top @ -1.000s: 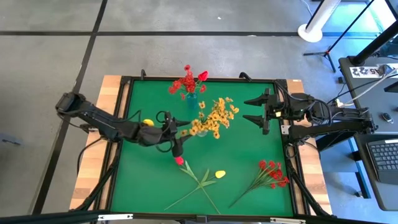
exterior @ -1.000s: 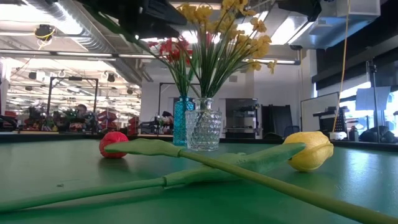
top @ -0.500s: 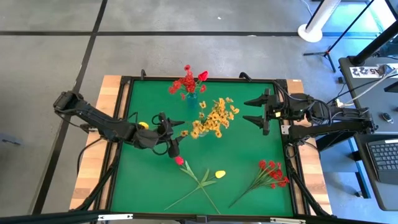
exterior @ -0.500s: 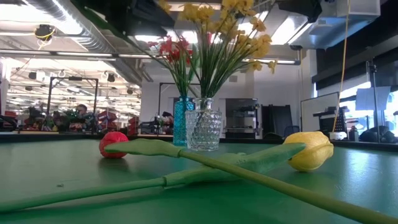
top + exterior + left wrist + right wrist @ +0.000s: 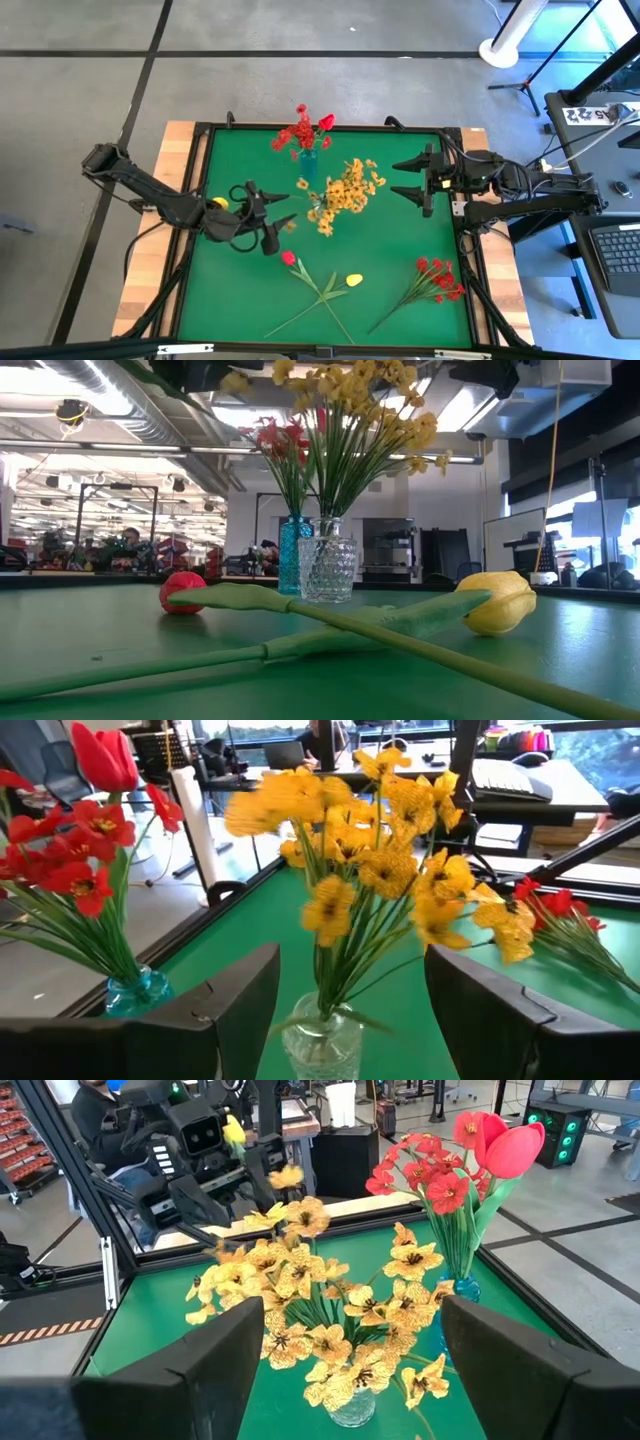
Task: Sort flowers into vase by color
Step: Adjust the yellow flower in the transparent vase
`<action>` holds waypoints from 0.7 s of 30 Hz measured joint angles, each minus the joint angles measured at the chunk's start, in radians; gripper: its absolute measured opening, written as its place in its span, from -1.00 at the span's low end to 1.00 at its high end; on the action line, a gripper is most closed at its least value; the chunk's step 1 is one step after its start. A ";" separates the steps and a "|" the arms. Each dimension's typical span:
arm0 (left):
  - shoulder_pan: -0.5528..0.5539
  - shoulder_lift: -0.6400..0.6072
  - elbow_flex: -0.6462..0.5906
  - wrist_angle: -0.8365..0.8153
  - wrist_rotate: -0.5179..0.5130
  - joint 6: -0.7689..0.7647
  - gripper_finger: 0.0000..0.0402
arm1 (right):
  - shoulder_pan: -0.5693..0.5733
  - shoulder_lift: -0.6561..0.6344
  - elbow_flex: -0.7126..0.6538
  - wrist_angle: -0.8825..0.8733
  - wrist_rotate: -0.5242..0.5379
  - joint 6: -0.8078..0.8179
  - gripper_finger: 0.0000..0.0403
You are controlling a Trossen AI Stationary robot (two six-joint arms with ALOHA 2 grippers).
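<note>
Jaws both open above green mat [image 5: 380, 250]; workshop behind

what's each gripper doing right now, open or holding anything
left gripper: open, holding nothing, beside the yellow flowers.
right gripper: open, holding nothing, waiting at the table's right side.

two vases [image 5: 308, 163] mid-table, loose flowers [image 5: 322, 288] in front

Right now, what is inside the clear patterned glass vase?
The clear patterned glass vase holds a bunch of yellow-orange flowers on thin green stems. The ribbed glass blurs the stem ends inside, so whether it holds water cannot be seen.
</note>
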 joint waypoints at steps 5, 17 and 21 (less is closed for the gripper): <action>0.000 -0.003 0.000 0.005 -0.018 0.001 0.22 | 0.000 0.000 0.000 0.001 0.000 0.008 0.51; -0.101 -0.117 0.000 0.006 -0.042 0.023 0.22 | 0.000 0.000 0.000 -0.033 -0.019 0.009 0.51; -0.149 -0.171 0.000 0.005 -0.041 0.024 0.22 | 0.000 0.000 0.000 -0.061 -0.066 0.011 0.51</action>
